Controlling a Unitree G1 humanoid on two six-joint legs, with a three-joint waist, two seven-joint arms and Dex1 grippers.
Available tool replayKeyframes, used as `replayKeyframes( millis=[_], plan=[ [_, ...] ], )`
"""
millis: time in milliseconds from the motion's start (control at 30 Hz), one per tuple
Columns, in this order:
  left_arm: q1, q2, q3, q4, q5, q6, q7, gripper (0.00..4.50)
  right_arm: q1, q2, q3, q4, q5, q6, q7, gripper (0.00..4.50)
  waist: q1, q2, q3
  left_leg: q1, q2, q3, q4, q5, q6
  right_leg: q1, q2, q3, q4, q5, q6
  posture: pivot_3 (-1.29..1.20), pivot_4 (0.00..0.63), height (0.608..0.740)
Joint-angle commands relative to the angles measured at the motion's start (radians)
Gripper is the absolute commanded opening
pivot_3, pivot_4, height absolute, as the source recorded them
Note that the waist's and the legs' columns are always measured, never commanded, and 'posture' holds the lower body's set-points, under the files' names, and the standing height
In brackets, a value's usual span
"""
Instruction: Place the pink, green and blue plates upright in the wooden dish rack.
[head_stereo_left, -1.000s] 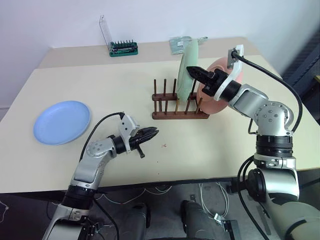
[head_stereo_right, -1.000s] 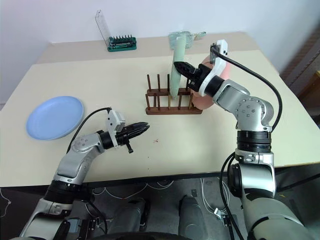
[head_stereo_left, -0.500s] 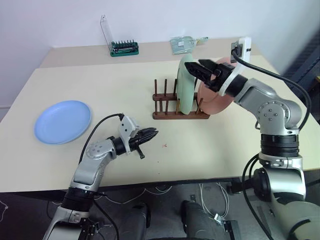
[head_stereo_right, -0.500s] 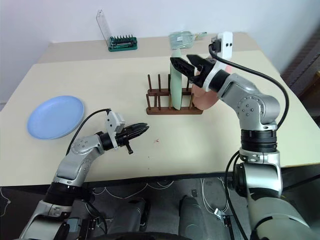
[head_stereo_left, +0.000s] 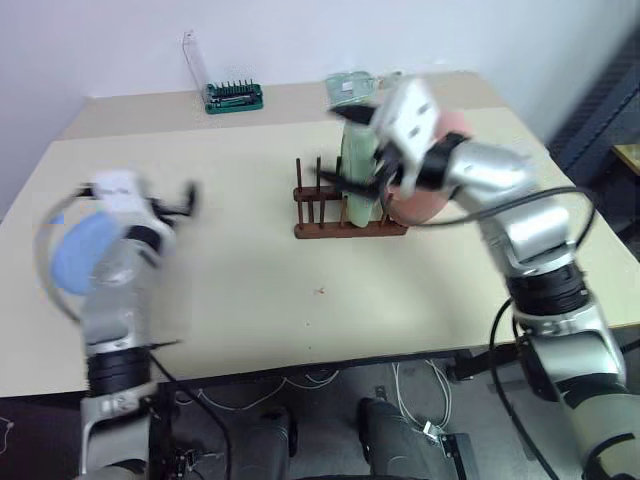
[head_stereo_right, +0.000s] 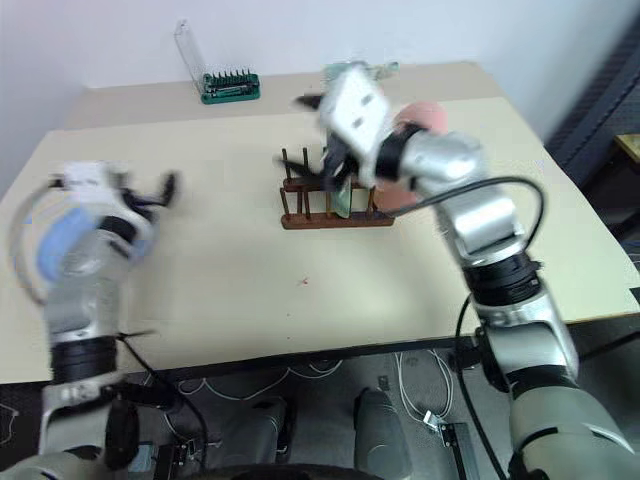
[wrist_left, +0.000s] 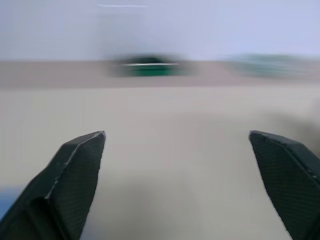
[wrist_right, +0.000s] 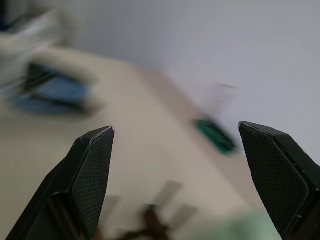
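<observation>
Two plates upright in the rack, the blue one flat on the table, both claws spread wide and empty.

Taking the wooden dish rack (head_stereo_left: 350, 210) as the landmark: about level with it front to back and far to the rack's left, the left gripper (wrist_left: 177, 187) hangs above the table (head_stereo_left: 300, 310) with its jaws wide apart and nothing between them, the blue plate (head_stereo_left: 70, 255) lying flat just under that arm. The green plate (head_stereo_left: 355, 175) stands upright in the rack and the pink plate (head_stereo_left: 425, 200) stands at the rack's right end. The right gripper (wrist_right: 175, 175), blurred, hovers over the rack, jaws wide and empty. Behind the rack, by the wall, sits a green bit holder (head_stereo_left: 233, 96).
</observation>
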Motion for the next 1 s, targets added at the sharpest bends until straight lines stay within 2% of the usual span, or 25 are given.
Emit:
replayKeyframes(
  millis=[33,167,300,533,633,800,867,1000],
  plan=[
    [0.015,0.023,0.174,-0.065,0.032,0.158,0.222,4.46,0.015,0.043,0.015,-0.029,-0.029,-0.026,0.009,4.07,0.003,0.0,0.0,0.0,-0.001,0.0,0.0,0.0,0.0,0.0,-0.001,0.0,0.0,0.0,0.0,0.0,0.15,0.74],
    [0.023,-0.009,0.296,-0.13,-0.012,0.319,0.322,4.46,0.029,0.082,0.023,-0.012,-0.044,-0.036,0.031,4.07,0.028,-0.006,-0.001,-0.001,-0.002,0.0,0.001,0.001,-0.002,0.001,-0.002,0.0,0.0,0.0,0.0,0.0,0.15,0.74],
    [0.009,-0.087,0.406,-0.165,-0.084,0.416,0.385,4.46,0.025,0.102,0.009,0.006,-0.056,-0.036,0.045,4.07,0.036,-0.01,-0.003,-0.001,-0.002,-0.003,0.001,0.002,-0.004,0.002,-0.002,-0.003,0.0,0.0,0.0,0.0,0.15,0.74],
    [0.002,-0.161,0.445,-0.147,-0.194,0.506,0.376,4.46,0.035,0.114,0.001,0.006,-0.068,-0.037,0.054,4.07,0.029,-0.011,-0.003,0.0,-0.002,-0.003,0.0,0.002,-0.005,0.002,-0.002,-0.003,0.0,0.0,0.0,0.0,0.15,0.74],
    [0.004,-0.165,0.447,-0.134,-0.201,0.482,0.386,3.64,0.04,0.116,-0.003,0.002,-0.074,-0.034,0.052,4.07,0.027,-0.011,-0.003,0.0,-0.002,-0.003,0.0,0.003,-0.005,0.002,-0.001,-0.003,0.0,0.0,0.0,0.0,0.15,0.74],
    [-0.011,-0.158,0.445,-0.099,-0.202,0.447,0.403,1.09,0.051,0.114,-0.007,-0.002,-0.082,-0.032,0.049,4.07,0.029,-0.011,-0.003,0.0,-0.002,-0.002,0.0,0.003,-0.006,0.002,-0.002,-0.003,0.0,0.0,-0.001,0.0,0.15,0.74],
    [-0.032,-0.144,0.399,-0.095,-0.203,0.415,0.37,0.12,0.051,0.111,-0.009,0.004,-0.095,-0.04,0.045,4.07,0.03,-0.011,-0.003,0.0,-0.002,-0.002,0.0,0.003,-0.006,0.002,-0.002,-0.003,0.0,0.0,-0.001,0.0,0.15,0.74],
    [-0.133,-0.132,0.233,-0.164,-0.218,0.268,0.221,0.05,0.025,0.101,0.01,0.06,-0.183,-0.138,0.017,4.07,0.042,-0.016,-0.002,-0.001,-0.002,-0.003,0.0,0.004,-0.007,0.002,-0.002,-0.004,-0.001,0.0,-0.001,0.0,0.15,0.74]
  ],
)
